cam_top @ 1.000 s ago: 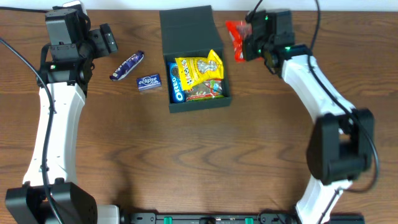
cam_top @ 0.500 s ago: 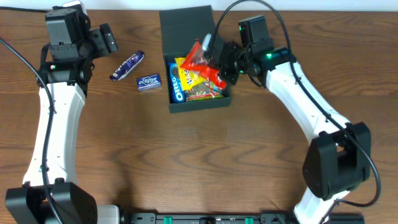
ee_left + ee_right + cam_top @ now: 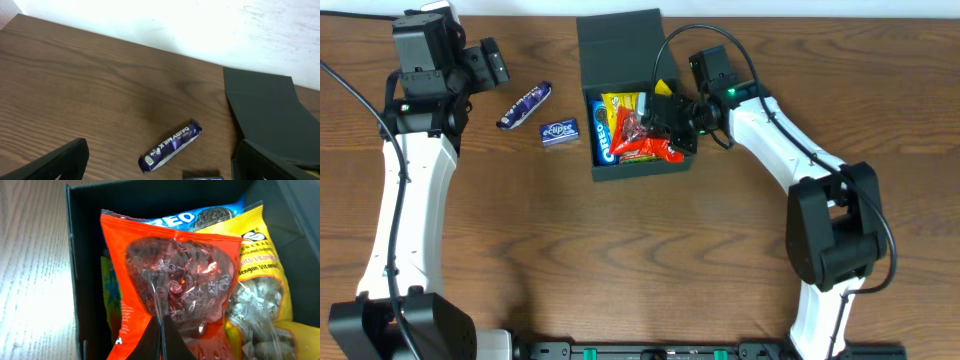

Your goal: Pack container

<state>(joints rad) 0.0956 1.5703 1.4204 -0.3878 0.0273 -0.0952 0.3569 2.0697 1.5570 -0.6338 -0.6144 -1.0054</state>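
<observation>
1. The red packet (image 3: 175, 280) is being pinched by the right gripper (image 3: 160, 335) over the open container (image 3: 642, 167), midway between the arms.
2. It is being piled on the yellow bag (image 3: 260, 275); the lid (image 3: 618, 50) may be blocked.
3. The left gripper (image 3: 492, 62) is being held spread, left of the container.

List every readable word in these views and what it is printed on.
"OREO": blue packet in the container.
"DAIRY MILK": purple bar.
"eclipse": small blue box.
"dengan Vitamin", "with Vitamin", "ENERASI": yellow packet.
Print on the red packet, held by the right gripper, is unreadable.
</observation>
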